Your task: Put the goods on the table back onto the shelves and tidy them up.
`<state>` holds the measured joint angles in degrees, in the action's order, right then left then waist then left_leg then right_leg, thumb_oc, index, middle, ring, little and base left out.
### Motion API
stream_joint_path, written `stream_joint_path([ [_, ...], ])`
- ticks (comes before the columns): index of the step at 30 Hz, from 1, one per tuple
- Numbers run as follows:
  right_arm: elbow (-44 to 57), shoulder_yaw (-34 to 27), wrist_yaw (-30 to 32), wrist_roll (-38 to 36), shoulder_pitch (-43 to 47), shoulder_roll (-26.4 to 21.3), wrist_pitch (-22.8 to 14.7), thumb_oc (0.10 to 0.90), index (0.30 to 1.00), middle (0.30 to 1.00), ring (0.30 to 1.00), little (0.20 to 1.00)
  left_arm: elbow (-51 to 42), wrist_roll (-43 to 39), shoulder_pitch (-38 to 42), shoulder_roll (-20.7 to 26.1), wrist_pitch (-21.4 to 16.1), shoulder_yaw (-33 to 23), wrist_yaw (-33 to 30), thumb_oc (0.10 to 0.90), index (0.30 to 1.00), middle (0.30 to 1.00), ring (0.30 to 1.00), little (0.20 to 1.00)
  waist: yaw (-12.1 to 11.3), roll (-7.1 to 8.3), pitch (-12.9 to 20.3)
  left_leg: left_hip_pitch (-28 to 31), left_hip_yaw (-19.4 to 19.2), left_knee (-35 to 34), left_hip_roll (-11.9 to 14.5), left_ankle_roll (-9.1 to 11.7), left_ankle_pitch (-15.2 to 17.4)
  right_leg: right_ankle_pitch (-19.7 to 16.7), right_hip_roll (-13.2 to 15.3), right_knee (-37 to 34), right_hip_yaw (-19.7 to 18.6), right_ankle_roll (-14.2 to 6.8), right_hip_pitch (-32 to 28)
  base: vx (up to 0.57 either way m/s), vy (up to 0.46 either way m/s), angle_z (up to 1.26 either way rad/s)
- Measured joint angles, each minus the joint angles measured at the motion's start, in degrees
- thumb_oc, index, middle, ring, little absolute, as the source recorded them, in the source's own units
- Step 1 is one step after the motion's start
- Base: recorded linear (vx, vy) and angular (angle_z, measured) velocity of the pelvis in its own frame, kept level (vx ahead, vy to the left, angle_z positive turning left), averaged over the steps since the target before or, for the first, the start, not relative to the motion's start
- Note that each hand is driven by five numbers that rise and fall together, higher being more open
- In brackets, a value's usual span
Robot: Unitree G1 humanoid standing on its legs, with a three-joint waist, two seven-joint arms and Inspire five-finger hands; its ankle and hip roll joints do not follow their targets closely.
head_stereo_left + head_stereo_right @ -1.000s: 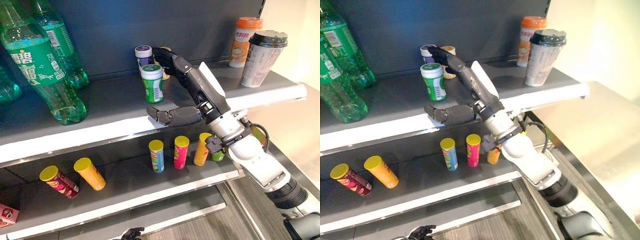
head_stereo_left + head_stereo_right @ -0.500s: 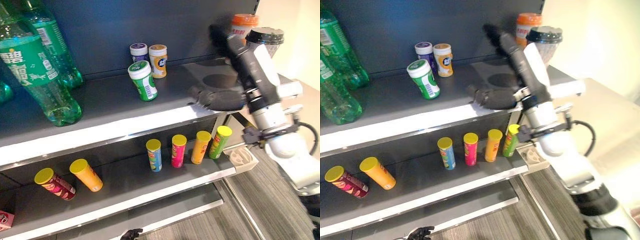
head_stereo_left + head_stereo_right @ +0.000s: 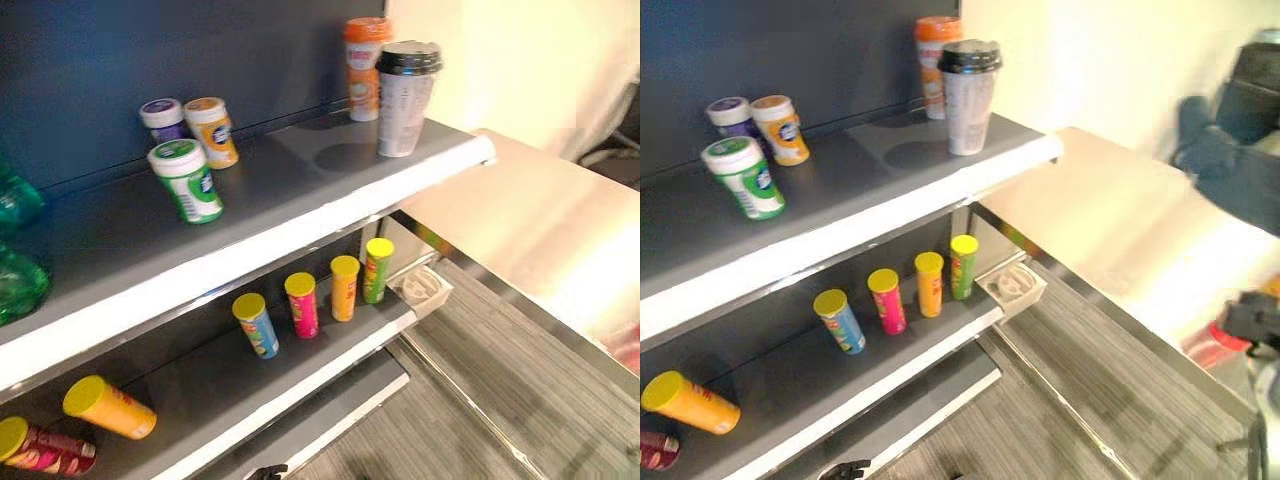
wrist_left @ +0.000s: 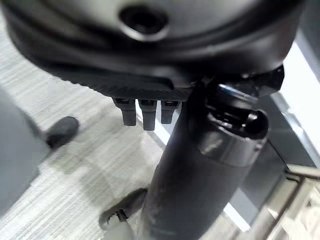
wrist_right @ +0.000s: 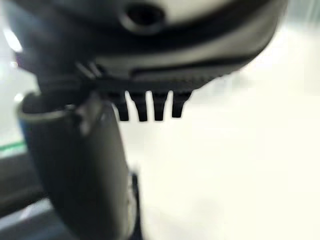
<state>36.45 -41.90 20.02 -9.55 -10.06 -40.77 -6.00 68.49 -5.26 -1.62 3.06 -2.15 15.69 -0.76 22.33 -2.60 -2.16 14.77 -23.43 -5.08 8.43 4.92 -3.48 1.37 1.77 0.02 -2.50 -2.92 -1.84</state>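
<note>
Inspector: Status of the goods?

Surveyor: The top shelf [image 3: 300,215] carries 3 small tubs: the green tub [image 3: 186,181] leans, with the purple tub [image 3: 162,117] and orange tub [image 3: 211,130] just behind. A lidded cup [image 3: 403,96] and orange bottle [image 3: 364,68] stand at the far end. The table [image 3: 1110,235] lies beside that end; a red item [image 3: 1215,348] shows at its near edge.

Inspector: Robot hands?

Surveyor: The right robot hand [image 3: 1210,150] hangs over the table, fingers straight, holding nothing. The left robot hand [image 4: 145,107] hangs low, fingers relaxed, empty.

Inspector: Recommendation?

Surveyor: Likely fetch next. Approach from above. Open shelf room lies between tubs and cup; avoid the front lip.
</note>
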Motion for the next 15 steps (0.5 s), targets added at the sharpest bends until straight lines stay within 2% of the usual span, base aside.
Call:
stream_joint_path([
  [1,0.03,1.65,0.49,2.21,0.74,1.22,0.67,0.800,0.900,0.900,0.900,0.900,-1.31,0.90,-0.63,-0.02,0.06,-0.11,0.00,0.800,0.900,0.900,0.900,0.900,0.72,0.24,-0.10,1.57,-0.81,0.95,-0.19,0.00,-0.01,-0.54,-0.79,0.70,-4.72,0.08,1.07,0.04,0.004,-2.18],
  [2,0.40,3.85,0.24,4.20,0.99,1.89,1.34,0.800,0.900,0.900,0.900,0.900,-2.27,0.92,-0.26,0.39,0.23,-0.16,-0.03,0.800,0.900,0.900,0.900,0.900,1.49,1.41,-0.69,2.12,1.01,4.60,-0.60,-0.44,0.27,-1.08,-1.42,2.13,-9.76,0.01,2.23,-0.02,0.154,-3.06],
  [3,0.93,6.13,0.07,7.16,0.80,2.97,1.57,0.800,0.900,0.900,0.900,0.900,-3.34,0.90,0.78,3.10,0.07,-0.90,-0.21,0.800,0.900,0.900,0.900,0.900,0.94,4.73,-1.52,-0.65,10.21,13.25,-2.06,-1.84,1.61,-1.90,-0.22,3.73,-14.62,0.18,3.64,-0.15,0.266,-2.81],
  [4,0.00,2.11,0.09,8.47,-0.51,0.94,1.66,0.800,0.900,0.900,0.900,0.900,-2.91,0.88,4.31,3.48,0.24,-0.46,-0.10,0.800,0.900,0.900,0.900,0.900,2.97,3.75,-1.59,-3.82,17.50,13.72,-2.05,-1.75,8.04,-2.66,0.13,2.22,-16.03,-1.06,5.37,-0.20,0.299,-1.85],
  [5,-2.60,-4.22,0.66,8.76,-0.88,-2.65,2.23,0.800,0.900,0.900,0.900,0.900,-3.24,0.84,9.62,2.69,0.04,-0.01,-0.21,0.800,0.900,0.900,0.900,0.900,6.98,1.37,-3.71,-8.35,19.14,9.74,-1.40,-2.24,10.13,-3.45,0.74,1.31,-15.72,-2.08,7.06,-0.26,0.183,-0.73],
  [6,-7.26,-4.60,1.80,8.69,2.06,-4.91,2.37,0.800,0.900,0.900,0.900,0.900,-4.85,0.83,13.31,3.05,-0.75,-0.01,-0.78,0.800,0.900,0.900,0.900,0.900,8.74,-0.04,-4.63,-12.11,15.11,6.36,-3.64,-2.97,10.14,-4.17,2.44,-0.78,-15.82,-3.48,9.30,-0.21,0.096,-1.27],
  [7,-12.86,-0.44,1.36,8.29,6.20,-6.28,3.91,0.800,0.900,0.900,0.900,0.900,-6.02,0.86,15.48,2.64,-1.97,-0.13,-1.03,0.800,0.900,0.900,0.900,0.900,6.15,-1.64,-5.38,-13.82,13.73,4.26,-4.81,-4.22,8.78,-4.53,2.90,-3.31,-17.06,-6.16,10.85,-0.29,0.030,-2.18],
  [8,-12.66,2.81,0.75,8.17,5.59,-4.74,4.08,0.800,0.900,0.900,0.900,0.900,-6.19,0.87,14.23,1.74,-2.71,1.31,-1.08,0.800,0.900,0.900,0.900,0.900,5.40,-3.64,-4.33,-13.65,10.04,2.39,-5.25,-4.54,8.21,-5.30,3.53,-3.45,-18.13,-8.40,12.60,-0.25,-0.052,-2.21],
  [9,-11.50,4.45,0.85,8.29,6.16,-2.42,3.95,0.800,0.900,0.900,0.900,0.900,-6.97,0.88,13.24,2.36,-2.61,2.26,-0.98,0.800,0.900,0.900,0.900,0.900,7.04,-2.85,-4.25,-13.73,7.78,1.46,-7.22,-4.62,6.83,-7.78,4.97,-3.29,-17.45,-8.90,12.62,-0.18,-0.149,-1.71],
  [10,-10.60,8.89,1.61,8.30,8.42,2.04,3.91,0.800,0.900,0.900,0.900,0.900,-6.77,0.83,11.37,3.48,-2.36,2.75,-1.02,0.800,0.900,0.900,0.900,0.900,6.60,-1.69,-5.24,-13.96,3.49,1.84,-7.37,-3.67,6.07,-11.21,5.52,-5.90,-12.50,-10.05,15.54,-0.07,-0.194,-1.71],
  [11,-10.16,15.28,0.73,8.30,5.94,7.63,4.01,0.800,0.900,0.900,0.900,0.900,-3.22,0.85,9.10,5.15,-2.16,3.06,-0.29,0.800,0.900,0.900,0.900,0.900,4.64,-0.37,-7.06,-13.74,-1.65,2.38,-3.75,-3.35,5.69,-7.91,7.74,-5.03,8.10,-4.50,16.97,0.01,-0.134,-1.71],
  [12,-10.43,15.48,-0.05,8.23,3.09,8.55,4.29,0.800,0.900,0.900,0.900,0.900,-1.52,0.85,8.10,4.78,-1.61,2.95,-0.04,0.800,0.900,0.900,0.900,0.900,2.44,-1.31,-7.03,-12.88,-1.69,1.52,-1.22,-2.64,5.13,-8.15,7.62,-4.78,13.94,-2.83,15.46,0.03,-0.085,-1.05],
  [13,-10.47,15.07,-0.60,8.22,1.03,8.53,4.43,0.800,0.900,0.900,0.900,0.900,-0.82,0.86,6.49,4.69,-0.84,2.98,0.00,0.800,0.900,0.900,0.900,0.900,0.94,-1.53,-6.99,-11.50,-1.48,0.71,0.16,-1.94,4.46,-9.85,8.30,-5.56,13.25,-2.13,12.17,0.04,-0.025,-0.17],
  [14,-10.61,14.47,-1.24,8.17,0.30,8.53,4.32,0.800,0.900,0.900,0.900,0.900,-0.79,0.85,4.94,5.19,0.01,2.99,0.10,0.800,0.900,0.900,0.900,0.900,-0.28,-0.46,-6.42,-9.86,-1.06,0.15,0.19,-1.57,4.19,-12.70,10.06,-5.74,11.26,-2.47,8.58,0.07,-0.080,0.19],
  [15,-10.93,14.22,-1.28,8.12,0.22,8.60,4.14,0.800,0.900,0.900,0.900,0.900,-0.69,0.85,3.86,5.58,0.23,2.95,0.03,0.800,0.900,0.900,0.900,0.900,-1.35,0.98,-5.50,-8.92,-0.51,0.00,-0.25,-1.24,4.05,-12.93,11.68,-5.47,8.66,-5.30,5.67,0.06,-0.078,0.47],
])
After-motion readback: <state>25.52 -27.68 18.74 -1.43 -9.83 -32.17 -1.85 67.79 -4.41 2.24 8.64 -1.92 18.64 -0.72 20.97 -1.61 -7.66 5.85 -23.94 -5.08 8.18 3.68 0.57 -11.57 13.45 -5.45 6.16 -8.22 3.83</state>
